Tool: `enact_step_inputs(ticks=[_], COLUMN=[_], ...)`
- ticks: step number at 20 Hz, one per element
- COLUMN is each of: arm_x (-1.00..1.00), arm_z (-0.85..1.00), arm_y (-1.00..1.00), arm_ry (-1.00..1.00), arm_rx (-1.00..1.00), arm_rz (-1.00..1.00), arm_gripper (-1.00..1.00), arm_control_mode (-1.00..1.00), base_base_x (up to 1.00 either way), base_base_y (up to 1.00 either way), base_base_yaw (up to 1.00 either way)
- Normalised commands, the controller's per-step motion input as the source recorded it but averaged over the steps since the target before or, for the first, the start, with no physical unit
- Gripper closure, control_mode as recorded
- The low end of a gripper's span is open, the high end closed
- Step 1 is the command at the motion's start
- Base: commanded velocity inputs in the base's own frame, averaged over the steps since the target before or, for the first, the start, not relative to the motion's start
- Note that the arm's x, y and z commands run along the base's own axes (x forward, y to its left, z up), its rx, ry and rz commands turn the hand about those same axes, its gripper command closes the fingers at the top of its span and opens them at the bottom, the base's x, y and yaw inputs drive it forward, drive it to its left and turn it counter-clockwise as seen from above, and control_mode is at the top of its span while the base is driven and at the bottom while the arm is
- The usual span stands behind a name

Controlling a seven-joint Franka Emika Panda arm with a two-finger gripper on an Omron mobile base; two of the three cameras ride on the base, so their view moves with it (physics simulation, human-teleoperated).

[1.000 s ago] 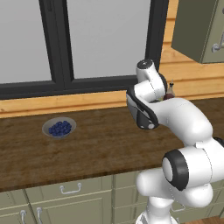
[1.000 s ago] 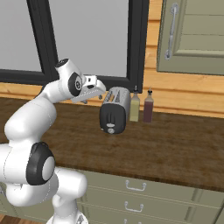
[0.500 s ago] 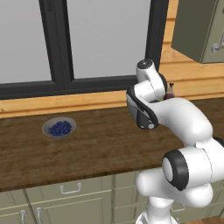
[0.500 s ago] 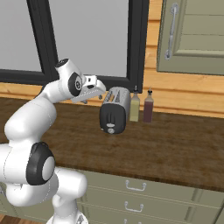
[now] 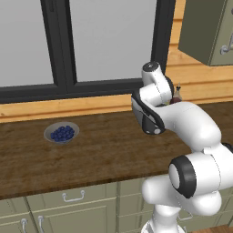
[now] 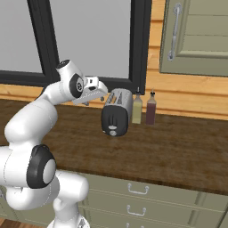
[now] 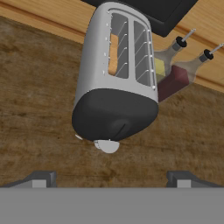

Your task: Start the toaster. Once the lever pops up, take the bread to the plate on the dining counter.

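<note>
One toaster (image 6: pixel 116 117) stands on the brown wood tabletop (image 6: pixel 178 151), close to the window wall. It has a dark rounded front and a silver top with two slots. In the hand view, one slice of bread (image 7: pixel 113 54) sits down inside one of the slots, and the other slot looks bare. A small round knob (image 7: pixel 107 146) sticks out low on the dark front of the toaster.

Two bottles stand just beside the toaster, on its far side from the arm. One bottle (image 6: pixel 137 108) holds something yellow and the other bottle (image 6: pixel 151 109) holds something dark red. They stand side by side, very close together.

One white arm reaches toward the toaster. Its tool (image 6: pixel 100 90) hangs in the air near the toaster's top, not touching it. The two tips (image 7: pixel 40 179) are spread wide apart and nothing is between them.

Farther along the tabletop, well apart from the toaster, sits one grey bowl (image 5: pixel 61 133) full of blue berries.
</note>
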Motion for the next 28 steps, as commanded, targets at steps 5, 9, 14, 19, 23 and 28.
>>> enact_step_inputs(ticks=[5,9,14,19,23,28], arm_x=[0.0,0.0,0.0,0.0,0.0,0.0], arm_z=[0.0,0.0,0.0,0.0,0.0,0.0], arm_y=[0.0,0.0,0.0,0.0,0.0,0.0], arm_ry=[0.0,0.0,0.0,0.0,0.0,0.0], arm_rx=[0.0,0.0,0.0,0.0,0.0,0.0], arm_rz=[0.0,0.0,0.0,0.0,0.0,0.0], arm_gripper=[-1.0,-1.0,-1.0,-1.0,-1.0,-1.0], arm_control_mode=[-1.0,-1.0,-1.0,-1.0,-1.0,-1.0], base_base_x=[0.0,0.0,0.0,0.0,0.0,0.0], base_base_y=[0.0,0.0,0.0,0.0,0.0,0.0], base_base_yaw=[0.0,0.0,0.0,0.0,0.0,0.0])
